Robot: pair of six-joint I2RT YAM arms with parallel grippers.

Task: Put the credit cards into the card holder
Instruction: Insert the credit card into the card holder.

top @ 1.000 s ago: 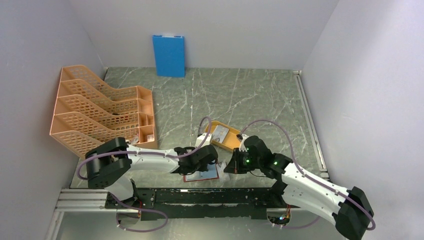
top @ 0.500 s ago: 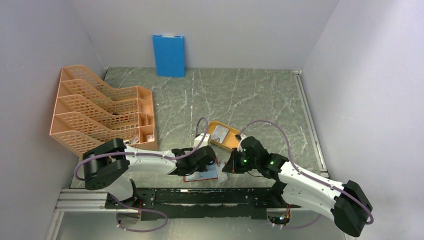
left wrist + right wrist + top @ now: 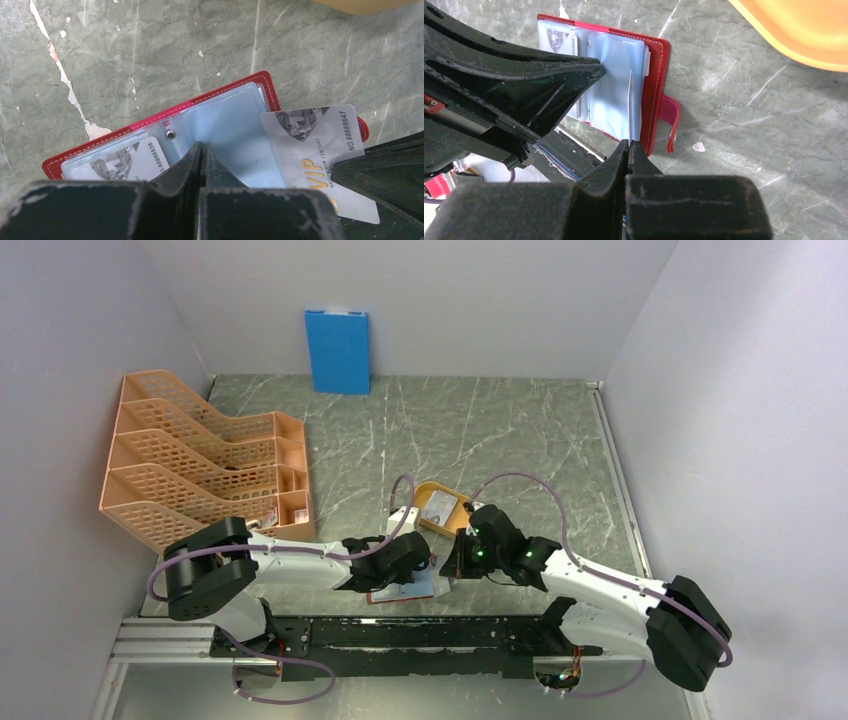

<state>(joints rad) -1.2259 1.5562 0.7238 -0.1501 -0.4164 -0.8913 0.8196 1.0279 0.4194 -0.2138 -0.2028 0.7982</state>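
The red card holder [image 3: 150,120] lies open on the table near the front edge, its clear sleeves facing up. One credit card [image 3: 130,160] sits inside a left sleeve. My left gripper [image 3: 201,147] is shut, its tips resting on the middle sleeve; whether it pinches the plastic is unclear. My right gripper [image 3: 628,145] is shut on a second credit card [image 3: 315,145] marked VIP. That card lies over the holder's right side, and the right wrist view shows it edge-on [image 3: 630,105] against the sleeves. From above, both grippers meet over the holder [image 3: 405,590].
The orange oval tray [image 3: 452,520] lies just behind the holder with a card [image 3: 437,506] in it. An orange mesh file rack [image 3: 200,465] stands at the left and a blue board [image 3: 338,350] leans on the back wall. The holder's snap tab [image 3: 671,117] sticks out right.
My right arm has shifted slightly, keeping the card over the holder. The left gripper closed the last bit and stays on the sleeves.
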